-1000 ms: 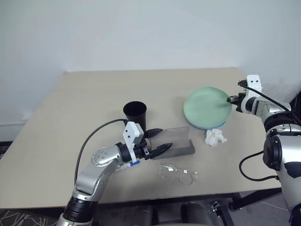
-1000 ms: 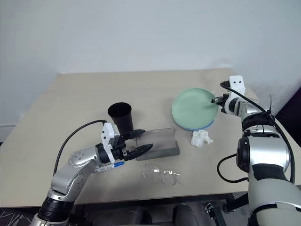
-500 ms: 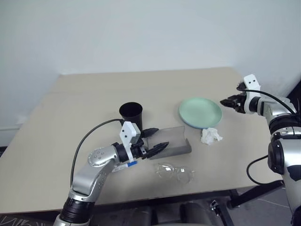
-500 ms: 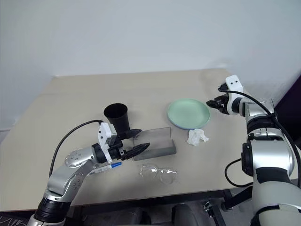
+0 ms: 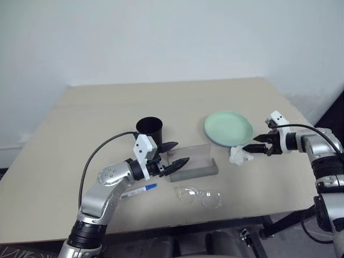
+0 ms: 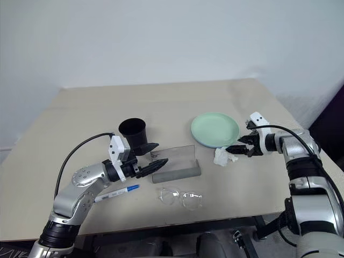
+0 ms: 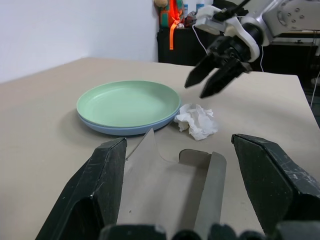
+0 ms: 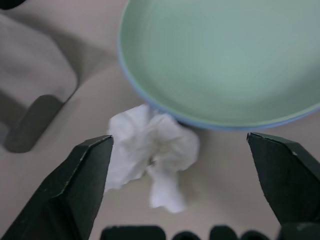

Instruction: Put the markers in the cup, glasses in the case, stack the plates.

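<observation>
With both the left gripper point(image 5: 173, 153) and right gripper point(image 5: 251, 149) wide open and empty, the glasses point(image 5: 199, 196) lie before the open case point(image 5: 194, 164); their thin clear frame could slip from a pinch.

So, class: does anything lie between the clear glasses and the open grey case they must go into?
Nothing visible does. The glasses lie on bare tabletop just in front of the open case; the crumpled tissue sits off to its right.
</observation>
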